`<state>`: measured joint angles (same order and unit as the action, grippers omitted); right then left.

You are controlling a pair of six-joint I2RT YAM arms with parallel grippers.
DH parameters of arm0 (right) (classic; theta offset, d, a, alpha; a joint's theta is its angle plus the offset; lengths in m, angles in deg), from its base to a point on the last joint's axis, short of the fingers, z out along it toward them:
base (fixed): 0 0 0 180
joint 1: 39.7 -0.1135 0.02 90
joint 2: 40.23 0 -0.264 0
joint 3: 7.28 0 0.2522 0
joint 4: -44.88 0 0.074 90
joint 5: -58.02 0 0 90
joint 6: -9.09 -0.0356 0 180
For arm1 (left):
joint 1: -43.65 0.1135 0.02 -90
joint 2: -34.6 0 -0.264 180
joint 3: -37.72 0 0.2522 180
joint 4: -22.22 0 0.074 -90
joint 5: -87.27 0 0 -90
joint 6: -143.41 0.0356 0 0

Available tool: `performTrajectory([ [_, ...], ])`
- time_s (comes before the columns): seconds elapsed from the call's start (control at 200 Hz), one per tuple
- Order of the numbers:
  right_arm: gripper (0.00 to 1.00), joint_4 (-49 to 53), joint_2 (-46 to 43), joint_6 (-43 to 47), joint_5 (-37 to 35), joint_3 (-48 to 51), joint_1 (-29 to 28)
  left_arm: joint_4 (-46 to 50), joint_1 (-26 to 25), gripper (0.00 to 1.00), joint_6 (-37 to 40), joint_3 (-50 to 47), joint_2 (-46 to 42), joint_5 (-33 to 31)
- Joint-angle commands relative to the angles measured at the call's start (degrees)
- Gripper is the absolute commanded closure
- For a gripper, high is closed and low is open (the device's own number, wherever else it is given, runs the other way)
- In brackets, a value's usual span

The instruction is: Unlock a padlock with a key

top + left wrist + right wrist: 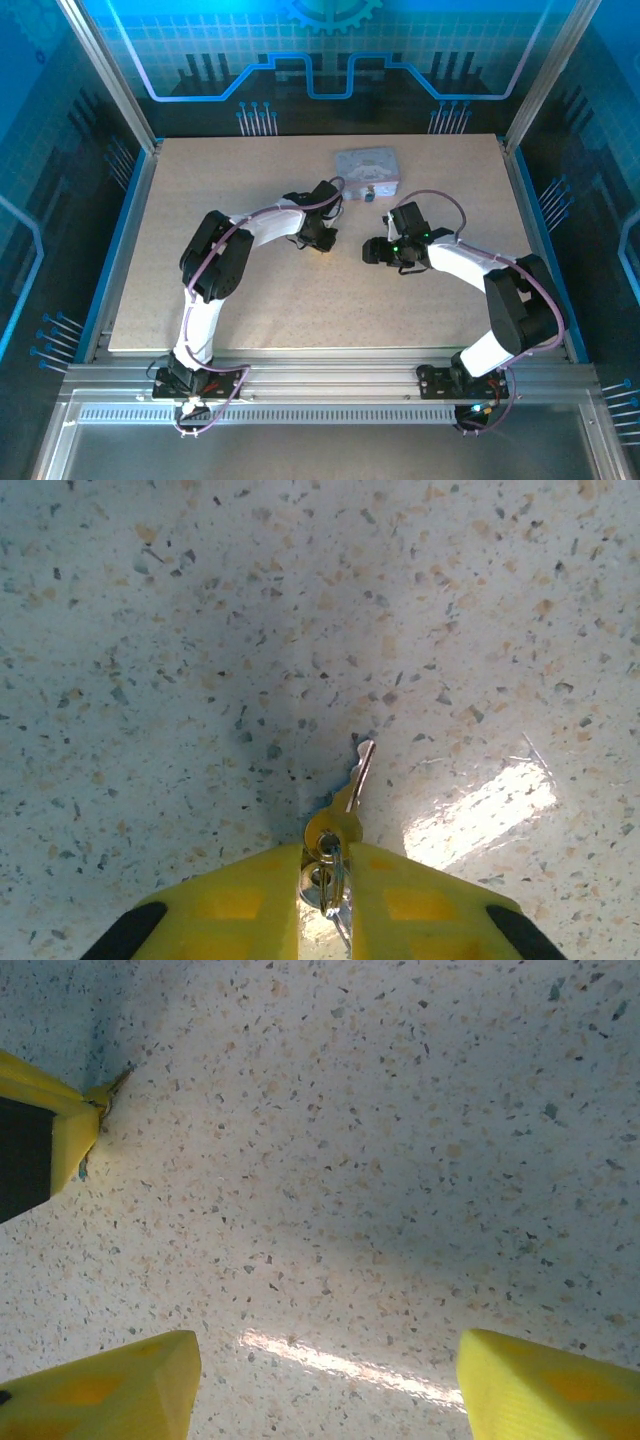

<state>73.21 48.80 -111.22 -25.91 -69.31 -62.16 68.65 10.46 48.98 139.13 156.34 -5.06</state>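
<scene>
Left tool (325,865) — key (357,772) head half-hidden

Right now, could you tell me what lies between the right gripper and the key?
Bare speckled table; the right wrist view shows it between the right gripper and the key.

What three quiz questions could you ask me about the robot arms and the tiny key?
1. Fill the gap: the key lies at the left gripper, between two ____ fingers.
2. True or false: the right gripper is holding something.
3. Where is the pale tin?
A) on the table, beyond both grippers
B) in the right gripper
C) under the left arm's elbow

Key:
1. yellow
2. false: its fingers stand wide apart with only table between them
3. A
</scene>
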Motion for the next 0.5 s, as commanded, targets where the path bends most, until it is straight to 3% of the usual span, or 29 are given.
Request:
performTrajectory([
  [0.0, 0.33, 1.2, -1.9, -1.8, 0.7, 0.7, 0.0, -4.2, -0.9, 0.88, 1.3, -3.3, 0.0, 2.1],
  [0.28, 0.34, 0.0, -3.6, -6.8, 6.9, 2.1, 4.4, -12.3, -1.3, 0.99, 1.7, -10.1, -2.7, 4.3],
  [0.495, 0.34, -2.9, -1.8, -10.8, 12.9, 1.4, 6.0, -18.0, -1.4, 1.00, 1.5, -14.3, -5.1, 6.0],
])
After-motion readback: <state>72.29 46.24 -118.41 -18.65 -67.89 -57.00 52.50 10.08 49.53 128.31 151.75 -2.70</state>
